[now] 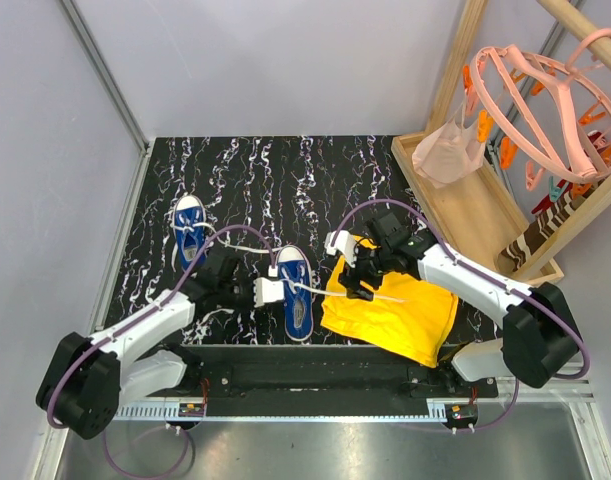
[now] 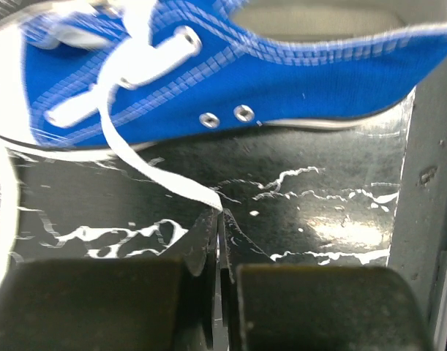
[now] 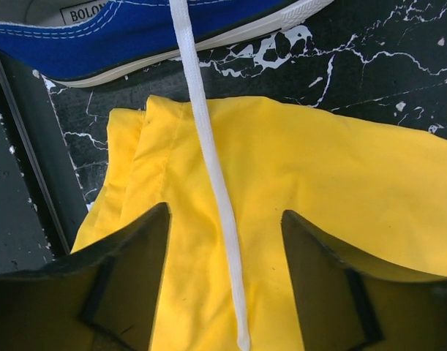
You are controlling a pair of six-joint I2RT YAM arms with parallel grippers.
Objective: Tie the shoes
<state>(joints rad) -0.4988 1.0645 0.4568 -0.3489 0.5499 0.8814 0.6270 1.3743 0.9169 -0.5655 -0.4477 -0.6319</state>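
- Top view: the near shoe lies on the black marbled table at centre front, with its white toe cap toward 12 o'clock.
- The far shoe lies at 10 o'clock of the near shoe, well apart from it.
- A yellow cloth lies just beside the near shoe, at its 3 o'clock.
- The left gripper sits close against the near shoe's 9 o'clock side.
- The right gripper is over the cloth's edge nearest the shoe.
- The right-hand lace runs from the near shoe toward 3 o'clock, across the cloth.
- Left wrist view: the left gripper is fully closed and pinches the tip of the left-hand lace.
- From the pinch, the lace rises toward 10 o'clock to the eyelets of the near shoe.
- The shoe's blue side fills the upper frame. The table shows below its white sole.
- Right wrist view: the right gripper has its jaws wide apart and holds nothing.
- The right-hand lace lies flat between the fingers, touching neither.
- It runs from 12 o'clock to 6 o'clock over the yellow cloth.
- The near shoe lies at 11 o'clock, on the table just beyond the cloth.
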